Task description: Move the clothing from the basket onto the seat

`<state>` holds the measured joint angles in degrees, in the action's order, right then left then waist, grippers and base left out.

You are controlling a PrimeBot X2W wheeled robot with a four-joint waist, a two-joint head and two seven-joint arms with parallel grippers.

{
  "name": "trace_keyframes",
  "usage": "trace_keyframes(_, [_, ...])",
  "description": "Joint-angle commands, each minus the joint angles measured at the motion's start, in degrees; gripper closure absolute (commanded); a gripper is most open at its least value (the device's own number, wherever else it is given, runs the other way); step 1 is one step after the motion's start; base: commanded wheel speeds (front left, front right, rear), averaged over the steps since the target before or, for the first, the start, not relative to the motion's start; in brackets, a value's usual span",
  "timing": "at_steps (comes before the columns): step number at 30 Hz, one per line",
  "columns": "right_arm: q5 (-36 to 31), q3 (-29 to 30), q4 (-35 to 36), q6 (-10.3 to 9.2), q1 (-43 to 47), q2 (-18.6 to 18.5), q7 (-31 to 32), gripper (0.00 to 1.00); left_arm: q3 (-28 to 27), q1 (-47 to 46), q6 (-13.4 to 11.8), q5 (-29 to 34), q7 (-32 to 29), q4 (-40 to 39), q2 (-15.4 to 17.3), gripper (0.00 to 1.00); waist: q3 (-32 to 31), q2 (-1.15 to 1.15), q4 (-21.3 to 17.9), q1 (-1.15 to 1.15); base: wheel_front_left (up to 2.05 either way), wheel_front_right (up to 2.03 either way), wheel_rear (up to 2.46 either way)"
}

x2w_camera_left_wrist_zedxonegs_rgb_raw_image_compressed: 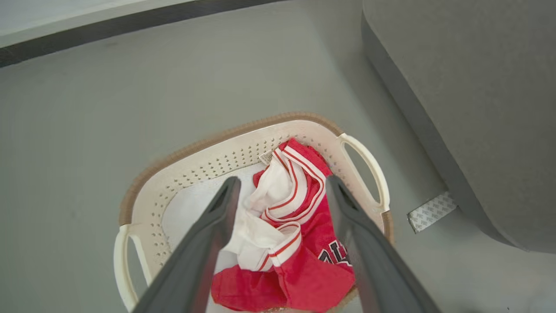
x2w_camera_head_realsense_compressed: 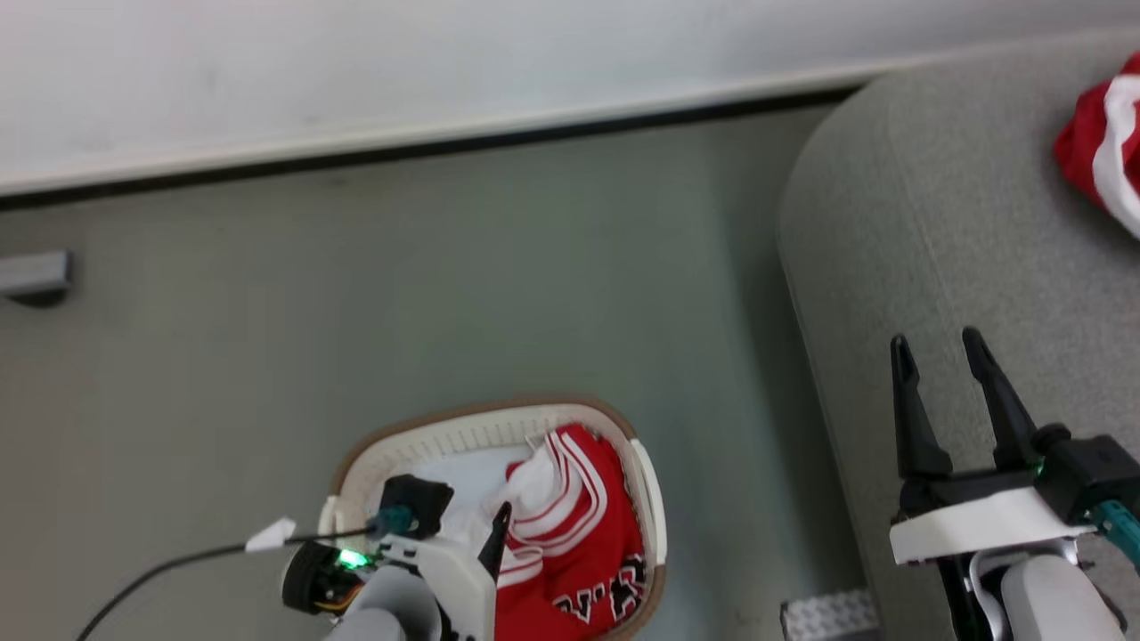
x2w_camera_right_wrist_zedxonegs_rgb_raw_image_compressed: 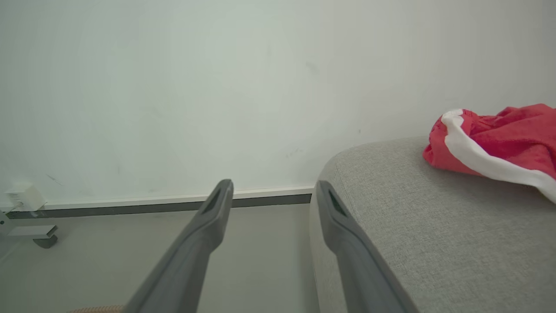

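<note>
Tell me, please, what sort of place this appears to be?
Probably a domestic-style room, perhaps a test set-up: a large grey woven-fabric seat, a white perforated plastic laundry basket on a smooth grey floor, and a plain white wall.

The red garment (x2w_camera_head_realsense_compressed: 1103, 142) on the seat (x2w_camera_head_realsense_compressed: 935, 231) runs off the right edge. The basket (x2w_camera_head_realsense_compressed: 463, 434) is cut off at the bottom, partly behind the left arm (x2w_camera_head_realsense_compressed: 427, 579). The jersey (x2w_camera_head_realsense_compressed: 579, 543) lettering (x2w_camera_head_realsense_compressed: 614, 592) is folded and cropped, unreadable.
</note>
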<state>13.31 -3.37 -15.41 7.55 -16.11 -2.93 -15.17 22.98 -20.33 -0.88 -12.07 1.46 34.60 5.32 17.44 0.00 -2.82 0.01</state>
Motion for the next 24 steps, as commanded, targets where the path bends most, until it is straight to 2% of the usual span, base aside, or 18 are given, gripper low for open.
trace_keyframes(1, [0.7, -0.7, 0.7, -0.13, -2.3, 0.0, 0.0, 0.00, 0.1, -2.9, 0.3, 0.0, -1.7, 3.4, -0.1, 0.00, 7.4, 0.00, -3.1, -0.01, 0.00, 0.00, 0.00])
trace_keyframes(12, [3.8, -4.9, 4.1, -0.13, -10.3, 0.0, 0.0, 0.00, 2.4, -14.9, 1.4, 0.3, -12.2, 19.8, -1.0, 0.00, 20.2, 0.00, -6.6, -0.01, 0.00, 0.00, 0.00])
trace_keyframes(24, [4.8, -6.1, 9.0, -0.13, -20.1, 0.0, 0.0, 0.00, 4.1, -27.5, -0.1, 2.4, -15.1, 29.0, 0.3, 0.00, 34.4, 0.00, -9.1, -0.01, 0.00, 0.00, 0.00])
